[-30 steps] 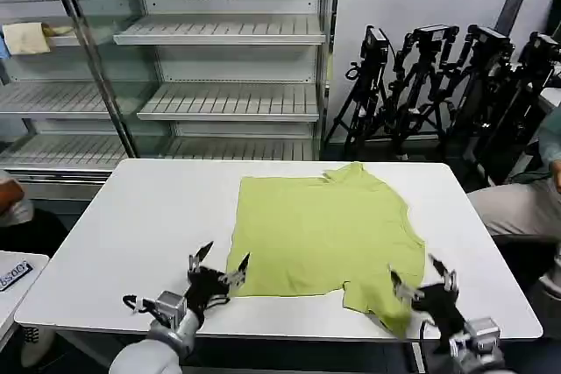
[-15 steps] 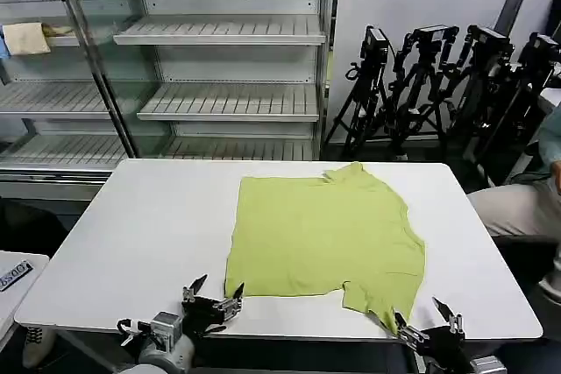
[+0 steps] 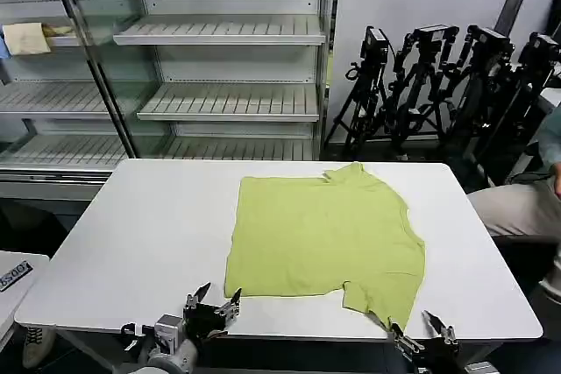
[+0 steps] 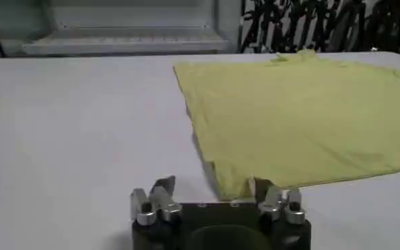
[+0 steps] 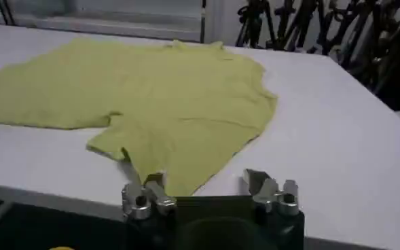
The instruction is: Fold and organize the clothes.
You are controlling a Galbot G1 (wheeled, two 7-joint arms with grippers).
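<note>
The lime T-shirt [image 3: 326, 234] lies spread, partly folded, on the white surface [image 3: 140, 234], collar toward the right side and one sleeve corner reaching the near edge. The left hand [image 3: 213, 303] hovers released just off the shirt's near-left corner, and the right hand [image 3: 423, 336], fingers spread and empty, sits low at the near edge beside the sleeve tip. It looks light, limp cloth that will sag and crease, so I'd pinch it at those hem corners, not mid-panel.

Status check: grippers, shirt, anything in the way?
Left gripper open, empty, at table's near edge. Right gripper open, empty, by near-right corner. T-shirt partly folded, flat. Nothing on it.
</note>
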